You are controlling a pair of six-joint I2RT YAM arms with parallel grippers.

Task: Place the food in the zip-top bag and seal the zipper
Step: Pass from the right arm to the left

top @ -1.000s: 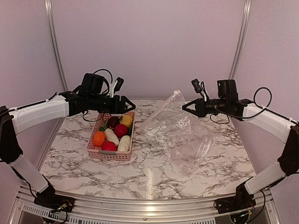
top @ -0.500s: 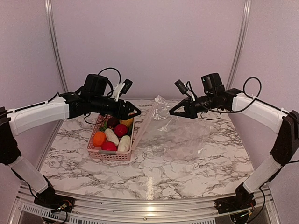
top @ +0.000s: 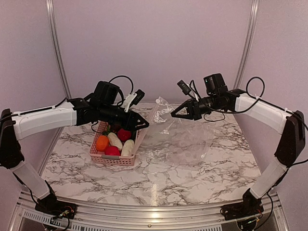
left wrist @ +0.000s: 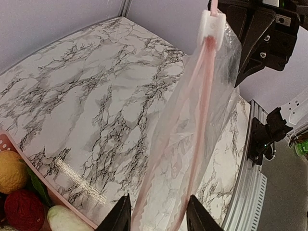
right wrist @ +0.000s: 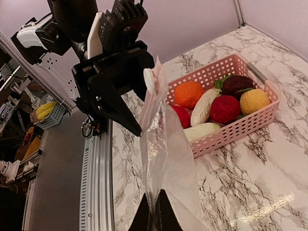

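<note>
The zip-top bag (top: pixel 185 137) hangs from my right gripper (top: pixel 174 115), which is shut on its upper corner; in the right wrist view the clear film (right wrist: pixel 166 154) rises from the pinched right gripper (right wrist: pixel 153 195). The pink zipper (left wrist: pixel 204 86) with its white slider (left wrist: pixel 211 24) runs down between the fingertips of my left gripper (left wrist: pixel 158 204). Its jaws stand apart around that edge without pressing it. In the top view the left gripper (top: pixel 142 126) is at the bag's left edge, over the basket's right rim. The food (top: pixel 115 140) lies in the pink basket (top: pixel 113 160): orange (right wrist: pixel 188 94), white (right wrist: pixel 206 106), red (right wrist: pixel 225 109), yellow (right wrist: pixel 254 101) and dark purple (right wrist: pixel 237 84) pieces.
The basket sits left of centre on the marble table (top: pixel 159 178). The bag's lower part drapes onto the table right of the basket. An aluminium rail (top: pixel 144 208) runs along the near table edge, and pale lilac walls close in the back and sides.
My right gripper has carried the bag's top to the left, toward the basket. My left gripper has moved right and down to the bag's zipper edge, and its jaws have narrowed.
</note>
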